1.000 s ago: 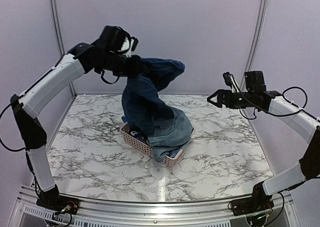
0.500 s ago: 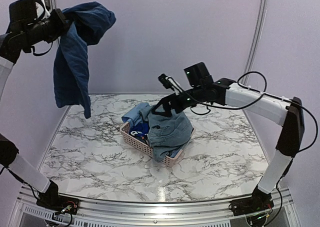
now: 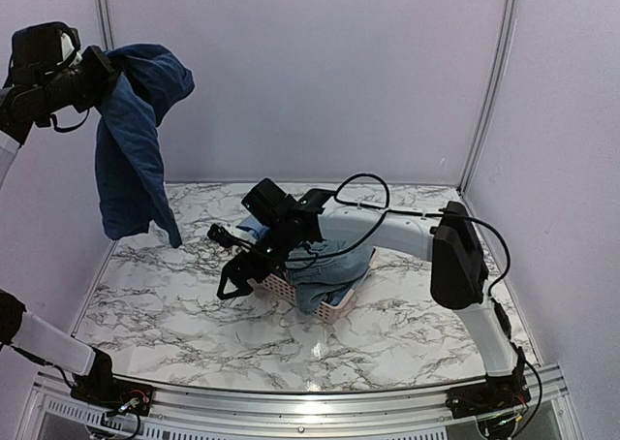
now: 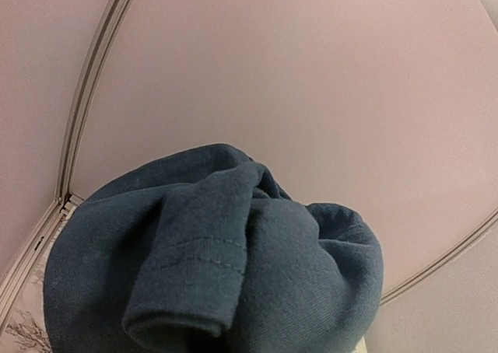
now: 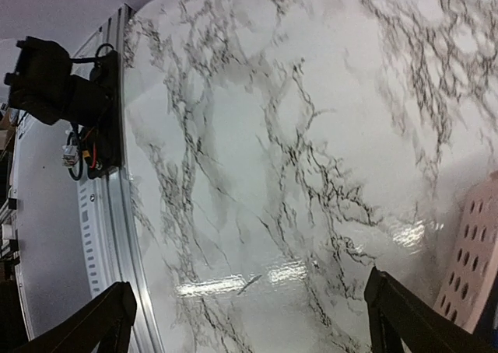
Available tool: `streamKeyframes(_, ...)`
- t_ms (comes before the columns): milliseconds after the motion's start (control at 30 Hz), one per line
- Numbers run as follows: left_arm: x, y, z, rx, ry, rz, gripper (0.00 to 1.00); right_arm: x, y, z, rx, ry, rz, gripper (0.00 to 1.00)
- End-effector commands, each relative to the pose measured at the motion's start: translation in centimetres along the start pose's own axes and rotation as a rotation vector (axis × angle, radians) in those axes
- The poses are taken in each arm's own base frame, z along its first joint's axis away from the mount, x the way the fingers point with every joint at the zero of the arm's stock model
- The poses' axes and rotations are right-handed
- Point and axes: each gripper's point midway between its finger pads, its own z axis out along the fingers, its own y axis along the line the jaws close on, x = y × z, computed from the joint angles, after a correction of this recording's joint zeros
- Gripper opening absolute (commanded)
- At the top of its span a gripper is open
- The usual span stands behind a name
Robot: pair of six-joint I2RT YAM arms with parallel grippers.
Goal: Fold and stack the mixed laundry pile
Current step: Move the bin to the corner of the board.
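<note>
1. Chiefly, the white grey-veined marble table (image 3: 165, 309) has its middle taken up by the pink perforated plastic basket (image 3: 276, 283). The right arm reaches across that basket, so a careless sweep could catch the rim and drag or tip it.
2. The dark navy soft shirt (image 3: 131, 154) hangs high at the far left, clear of the table. It is bunched rather than spread, so lowering it as it is would likely leave a crumpled heap that is hard to fold.
3. The light-blue denim piece (image 3: 334, 256) lies heaped in the basket and spills over its near edge. A passing arm could pull it out onto the table.
4. The left gripper (image 3: 89, 72) is buried in cloth. Its jaws are hidden in the wrist view, but the shirt hangs from them, so they are judged clamped on a thin bite, which could slip.
5. The right gripper (image 3: 221, 264) hovers over bare marble just left of the basket with its jaws spread wide and empty. Closing there would grasp nothing.
</note>
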Motion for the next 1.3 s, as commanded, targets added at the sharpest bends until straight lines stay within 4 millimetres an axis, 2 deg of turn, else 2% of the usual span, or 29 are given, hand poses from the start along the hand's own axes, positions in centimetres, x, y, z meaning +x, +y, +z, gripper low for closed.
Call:
streamKeyframes(0,-1.6,-0.9,-1.0,0.047,-0.062,-0.028,0.0,2.2,-2.6,1.8,0.039,0.075,0.127,0.99)
streamKeyframes(100,-1.1,-0.8,-0.4,0.048,-0.047,-0.033,0.0,4.0,-6.3,2.4,0.161,0.103,0.21,0.99)
streamKeyframes(167,-0.8,-0.7,0.0,0.049,-0.039,-0.038,0.0,5.1,-9.8,1.3,0.272,0.098,0.29,0.99)
streamKeyframes(267,-0.6,-0.7,0.5,0.051,-0.032,-0.039,0.0,6.1,-15.6,-2.2,0.417,0.027,0.428,0.98)
streamKeyframes(300,-0.5,-0.7,0.6,0.052,-0.029,-0.039,0.0,6.1,-17.5,-4.0,0.452,-0.013,0.469,0.99)
streamKeyframes(367,-0.4,-0.7,0.9,0.054,-0.029,-0.035,0.0,6.6,-19.9,-6.0,0.499,-0.044,0.514,0.98)
streamKeyframes(500,-0.1,-0.7,1.4,0.054,-0.02,-0.029,0.0,7.9,-23.1,-9.5,0.595,-0.054,0.529,0.99)
streamKeyframes(633,0.1,-0.4,1.5,0.045,-0.017,-0.018,0.0,12.0,-26.8,-15.0,0.705,-0.049,0.587,0.99)
streamKeyframes(800,0.5,-0.2,1.8,0.04,-0.007,-0.007,0.0,19.0,-31.7,-24.0,0.864,-0.062,0.704,0.99)
streamKeyframes(867,1.2,-0.3,2.3,0.05,0.017,-0.005,0.0,21.0,-33.4,-27.4,0.906,-0.09,0.753,0.99)
streamKeyframes(933,1.9,-0.5,2.9,0.069,0.043,0.001,0.0,21.9,-34.8,-30.3,0.939,-0.123,0.78,0.99)
streamKeyframes(1033,3.5,-1.6,4.1,0.141,0.119,0.013,0.0,21.5,-36.3,-33.6,0.968,-0.17,0.784,0.99)
streamKeyframes(1100,5.2,-2.4,5.4,0.189,0.185,0.027,0.0,19.9,-36.7,-35.2,0.963,-0.211,0.766,0.99)
streamKeyframes(1200,8.4,-3.7,6.7,0.23,0.263,0.111,0.0,16.8,-35.9,-36.0,0.89,-0.293,0.722,0.99)
streamKeyframes(1267,11.7,-4.6,7.2,0.234,0.323,0.195,0.0,14.4,-34.4,-36.6,0.833,-0.366,0.683,0.99)
